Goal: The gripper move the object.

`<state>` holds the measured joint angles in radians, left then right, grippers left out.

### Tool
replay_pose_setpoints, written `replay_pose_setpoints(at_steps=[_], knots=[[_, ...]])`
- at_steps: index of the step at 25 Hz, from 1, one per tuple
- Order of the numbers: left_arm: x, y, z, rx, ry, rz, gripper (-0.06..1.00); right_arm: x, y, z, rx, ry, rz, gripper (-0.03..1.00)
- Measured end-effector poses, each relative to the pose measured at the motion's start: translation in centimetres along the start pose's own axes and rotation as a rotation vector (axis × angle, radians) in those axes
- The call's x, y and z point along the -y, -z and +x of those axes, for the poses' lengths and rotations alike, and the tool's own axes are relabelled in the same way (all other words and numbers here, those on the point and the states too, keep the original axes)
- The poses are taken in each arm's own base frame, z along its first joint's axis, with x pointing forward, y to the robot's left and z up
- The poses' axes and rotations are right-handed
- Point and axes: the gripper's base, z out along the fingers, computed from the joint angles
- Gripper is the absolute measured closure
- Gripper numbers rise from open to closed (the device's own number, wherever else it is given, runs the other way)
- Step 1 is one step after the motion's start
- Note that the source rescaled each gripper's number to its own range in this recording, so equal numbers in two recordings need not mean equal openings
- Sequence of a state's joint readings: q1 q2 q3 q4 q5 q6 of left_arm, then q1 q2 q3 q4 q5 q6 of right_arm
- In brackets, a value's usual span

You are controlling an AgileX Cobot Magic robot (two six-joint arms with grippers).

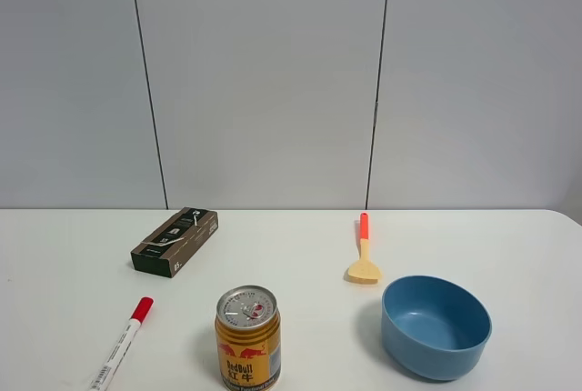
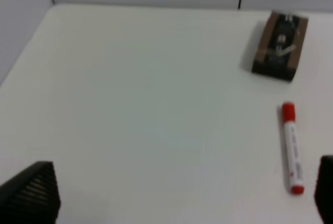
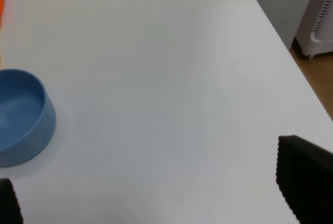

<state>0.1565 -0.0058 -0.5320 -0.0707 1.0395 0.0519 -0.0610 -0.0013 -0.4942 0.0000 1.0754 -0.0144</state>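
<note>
Both your grippers are spread wide, holding nothing; the left gripper (image 2: 182, 193) has the marker pen (image 2: 292, 148) beside one finger, brown box (image 2: 280, 46) beyond it.

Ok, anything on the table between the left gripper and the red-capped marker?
Nothing visible. In the left wrist view the marker lies on bare table just ahead of the open left gripper, off toward one finger. The brown box sits beyond it.

Slim white marker pen (image 1: 121, 345) (image 2: 292, 148) with red cap and red end, printed barrel, lying flat on the white table, front left, cap toward the far wall, untouched, clear of both grippers
</note>
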Motion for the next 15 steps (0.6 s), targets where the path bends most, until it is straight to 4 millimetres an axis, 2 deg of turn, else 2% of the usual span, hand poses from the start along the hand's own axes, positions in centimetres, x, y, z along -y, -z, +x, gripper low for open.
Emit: replay_pose_setpoints(at_steps=[3, 15], knots=[[0.02, 0.01, 0.45, -0.049, -0.001, 0.002, -0.05, 0.0, 0.0, 0.0, 0.0, 0.0, 0.0, -0.03], [0.01, -0.55, 0.65, -0.041, 0.0, 0.004, -0.05, 0.0, 0.0, 0.0, 0.0, 0.0, 0.0, -0.03]])
